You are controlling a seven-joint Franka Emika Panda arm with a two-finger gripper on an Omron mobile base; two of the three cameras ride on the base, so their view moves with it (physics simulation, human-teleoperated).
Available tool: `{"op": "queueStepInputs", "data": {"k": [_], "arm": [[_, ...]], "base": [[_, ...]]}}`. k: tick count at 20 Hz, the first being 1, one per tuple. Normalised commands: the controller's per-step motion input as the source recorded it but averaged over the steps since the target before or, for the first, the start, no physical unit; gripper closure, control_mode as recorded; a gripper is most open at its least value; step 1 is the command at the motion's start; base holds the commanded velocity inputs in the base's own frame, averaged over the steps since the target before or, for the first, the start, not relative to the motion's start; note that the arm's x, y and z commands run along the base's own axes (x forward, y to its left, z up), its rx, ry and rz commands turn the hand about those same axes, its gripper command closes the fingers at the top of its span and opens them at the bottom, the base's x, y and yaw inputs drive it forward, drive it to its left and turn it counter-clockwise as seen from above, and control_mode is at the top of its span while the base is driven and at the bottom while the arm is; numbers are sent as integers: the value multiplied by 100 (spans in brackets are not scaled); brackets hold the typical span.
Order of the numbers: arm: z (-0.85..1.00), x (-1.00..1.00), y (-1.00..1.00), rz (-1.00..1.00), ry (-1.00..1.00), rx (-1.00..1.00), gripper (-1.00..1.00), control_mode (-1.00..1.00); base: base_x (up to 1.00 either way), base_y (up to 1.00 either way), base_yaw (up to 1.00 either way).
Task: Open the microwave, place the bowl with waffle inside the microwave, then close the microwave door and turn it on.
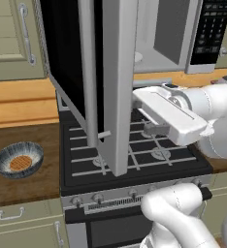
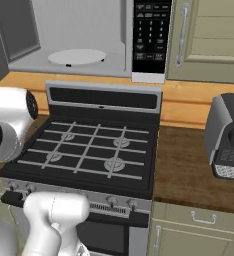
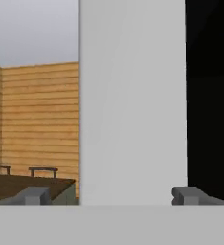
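Silver-grey framing and black glass mark the microwave door, which stands swung well out over the black gas stove, so the first step of the task looks done. Behind it the microwave shows its pale cavity and round white turntable, with the black keypad panel at the right end. The gripper sits right at the door's free edge; in the hand view its jaws stand wide, one fingertip to each side of the pale door frame, and nothing is held between them. Whether the tips touch the door I cannot tell. The bowl with waffle rests on the dark wooden counter to the left of the stove, well apart from the gripper and untouched, the orange-brown waffle lying flat inside it. As I judge it, most of the task is left: the arm must leave the door, reach left for the bowl, carry it up onto the turntable, shut the door and press a button on the keypad. A coffee machine stands on the counter far right, out of the way.
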Motion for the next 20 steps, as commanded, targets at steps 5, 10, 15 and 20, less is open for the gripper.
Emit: {"op": "queueStepInputs", "data": {"k": [5, 10, 15, 20], "arm": [[0, -19, -88, 0, 17, 0, -100, -100], [-4, 25, -90, -5, 27, -1, -100, -100], [-31, 99, -41, -16, 28, -14, -100, -100], [-50, 100, -4, -13, 32, -20, -100, -100]], "base": [[0, 0, 0], [0, 0, 0], [0, 0, 0], [0, 0, 0]]}}
